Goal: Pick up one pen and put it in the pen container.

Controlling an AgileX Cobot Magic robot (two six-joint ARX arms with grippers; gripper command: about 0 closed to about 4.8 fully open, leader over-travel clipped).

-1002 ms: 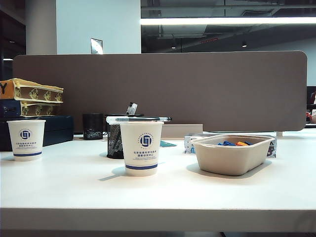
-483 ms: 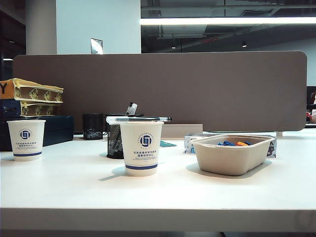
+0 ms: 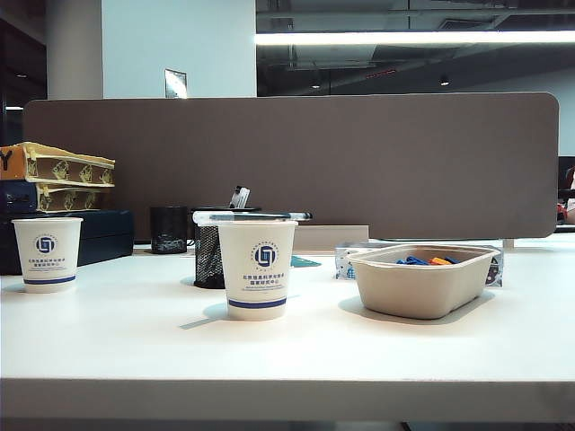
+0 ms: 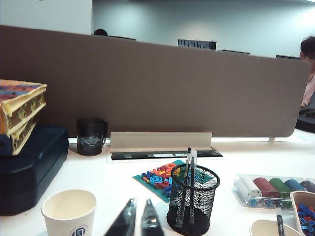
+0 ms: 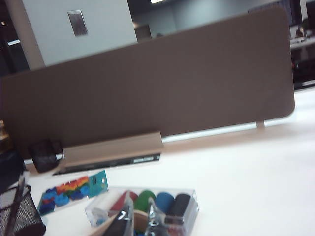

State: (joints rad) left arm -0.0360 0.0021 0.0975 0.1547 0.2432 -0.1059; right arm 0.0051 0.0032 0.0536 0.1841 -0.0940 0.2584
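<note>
The white table [image 3: 135, 341] carries two printed paper cups: one at the left [image 3: 48, 253] and one nearer the middle [image 3: 257, 268]. The pen [image 3: 252, 216] lies level across the rim of the middle cup, its ends overhanging on both sides. Directly behind that cup, and partly hidden by it, stands the pen container [image 3: 208, 256], a black wire-mesh cup; in the left wrist view the pen container [image 4: 193, 198] already has a dark pen and a white-and-black-topped pen [image 4: 188, 187] standing upright inside. Farther back on the left sits a small solid black cup [image 3: 168, 230], close to the brown partition [image 3: 359, 162]. To the right of the middle cup is a beige tray [image 3: 422, 280] with blue and orange pieces inside. A clear box of coloured rolls [image 4: 273, 189] lies right of the container, and a teal card of coloured pieces [image 4: 160, 177] lies on the far side of it. At the far left a stack of patterned boxes [image 3: 58, 175] rests on a dark case [image 3: 103, 235]. Neither arm appears in the exterior view. The left gripper [image 4: 139, 221] shows only its two fingertips at the near edge of the table, close together with a narrow gap and nothing between them. The right gripper [image 5: 139, 221] is blurred, its tips likewise set narrowly apart above the near side of the clear box, with nothing held.
</note>
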